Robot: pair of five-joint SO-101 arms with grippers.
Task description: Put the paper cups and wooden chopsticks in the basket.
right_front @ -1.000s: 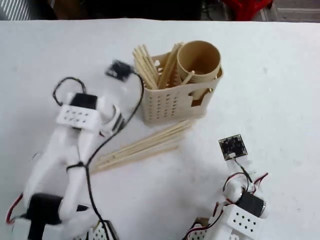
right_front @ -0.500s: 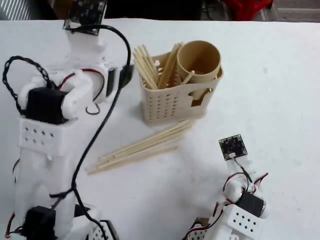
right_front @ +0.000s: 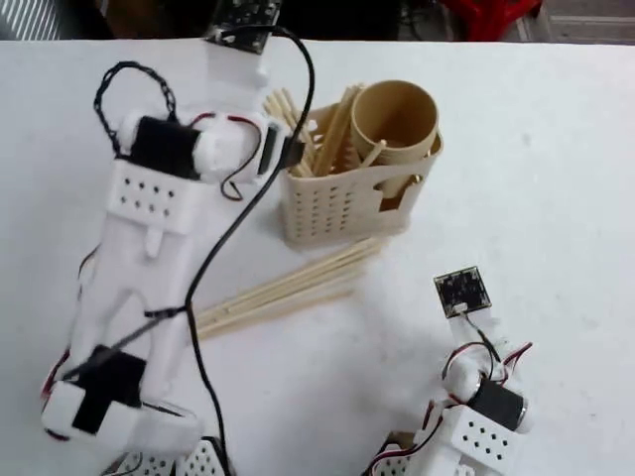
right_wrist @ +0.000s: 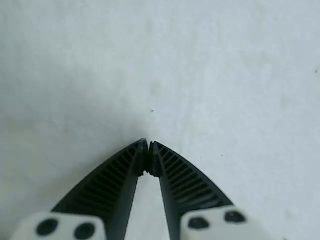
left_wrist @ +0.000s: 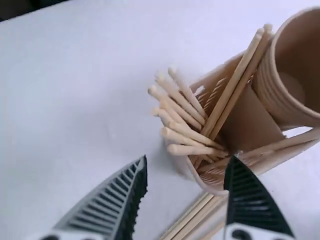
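Note:
A cream slotted basket [right_front: 337, 208] stands mid-table with stacked paper cups [right_front: 395, 121] and a bunch of wooden chopsticks [right_front: 298, 134] upright in it. More chopsticks [right_front: 288, 290] lie loose on the table in front of it. The left arm [right_front: 149, 198] stretches over the basket's left end. Its gripper [left_wrist: 188, 160] is open and empty, hovering at the basket's left end by the chopsticks. My right gripper [right_wrist: 148, 145] is shut over bare white table, and its arm [right_front: 481, 407] rests at the front right.
The white table [right_front: 536, 198] has free room to the right of the basket and at the back. A black cable [right_front: 233, 218] hangs from the left arm over the loose chopsticks. A small circuit board [right_front: 462, 291] sits on the right arm.
The left arm lifted from the table left of the loose chopsticks and swung up and to the right, ending over the basket's left end. The right arm stayed put.

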